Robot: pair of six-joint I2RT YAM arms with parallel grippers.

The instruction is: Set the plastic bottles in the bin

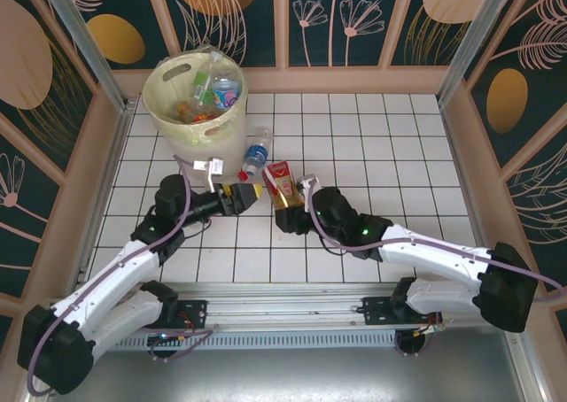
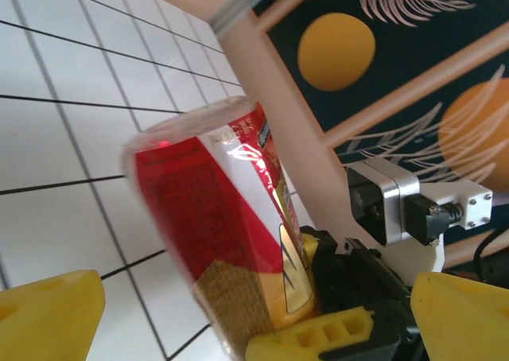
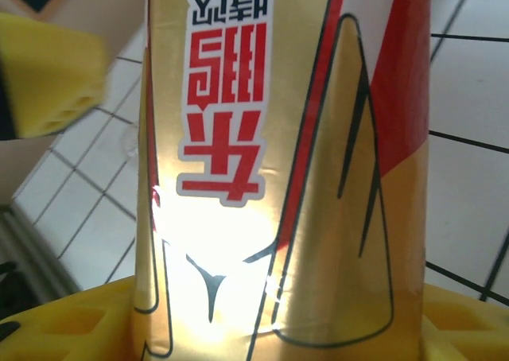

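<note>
Red-and-gold bottle (image 1: 281, 183): above the tiles (image 1: 372, 154) right of the bin (image 1: 155, 83), between the fingers of my right gripper (image 1: 288, 205); they clench it. Left gripper (image 1: 246, 196): released, just beside it.

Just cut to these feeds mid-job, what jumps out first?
A red-and-gold bottle is held up above mid-table with the right end effector around it and the open left end effector just beside. Behind, the cream bin already holds several bottles, and a blue-label bottle lies by its base.
</note>
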